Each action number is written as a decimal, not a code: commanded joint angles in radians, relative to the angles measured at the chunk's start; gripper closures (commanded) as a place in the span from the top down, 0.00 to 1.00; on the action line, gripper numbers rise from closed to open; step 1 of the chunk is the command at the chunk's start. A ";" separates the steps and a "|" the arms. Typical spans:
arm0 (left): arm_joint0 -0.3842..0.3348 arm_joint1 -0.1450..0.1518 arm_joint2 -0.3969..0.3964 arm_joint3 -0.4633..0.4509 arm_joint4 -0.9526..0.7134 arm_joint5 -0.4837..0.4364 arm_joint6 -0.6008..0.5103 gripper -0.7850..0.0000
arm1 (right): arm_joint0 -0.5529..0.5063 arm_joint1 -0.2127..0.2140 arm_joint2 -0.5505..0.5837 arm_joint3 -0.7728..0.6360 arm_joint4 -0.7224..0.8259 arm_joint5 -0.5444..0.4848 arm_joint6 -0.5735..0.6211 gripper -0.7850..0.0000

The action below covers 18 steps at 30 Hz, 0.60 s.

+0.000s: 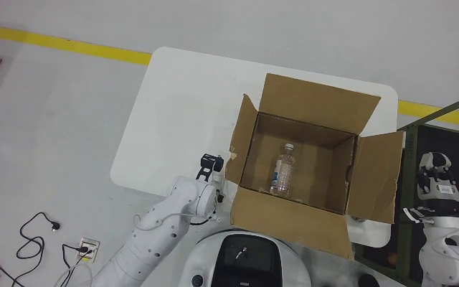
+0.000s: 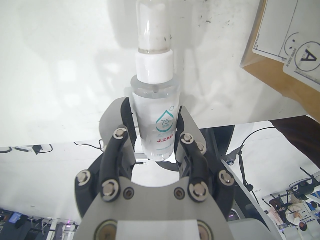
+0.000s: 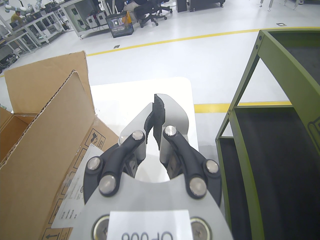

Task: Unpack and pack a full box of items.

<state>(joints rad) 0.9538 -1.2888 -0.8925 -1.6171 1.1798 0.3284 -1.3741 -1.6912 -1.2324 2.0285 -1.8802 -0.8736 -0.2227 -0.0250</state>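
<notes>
Left gripper (image 2: 153, 108) closes on a clear plastic spray bottle (image 2: 154, 83) low down, over the white table (image 1: 179, 107) beside the brown cardboard box (image 1: 287, 213). If gripped so low, it may tilt and clip a flap (image 1: 241, 140); right gripper (image 3: 156, 119) rests closed, empty.

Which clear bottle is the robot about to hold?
The clear spray bottle with white collar, in the left gripper; the other bottle lies inside the brown cardboard box.

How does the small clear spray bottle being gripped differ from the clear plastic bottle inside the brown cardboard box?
The clear spray bottle is between the left gripper's closing fingers outside the brown cardboard box; the boxed bottle lies loose inside it. The spray bottle wears a tall clear cap; the boxed bottle a small white one. Both are clear.
</notes>
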 commanded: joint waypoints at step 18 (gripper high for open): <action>0.025 -0.002 -0.063 -0.065 0.034 -0.006 -0.045 0.00 | 0.000 0.000 0.000 0.000 0.000 0.000 0.000 0.00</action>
<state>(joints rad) 0.9732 -1.2934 -0.9410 -1.6650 1.2108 0.3221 -1.4106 -1.6912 -1.2324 2.0285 -1.8802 -0.8736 -0.2227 -0.0250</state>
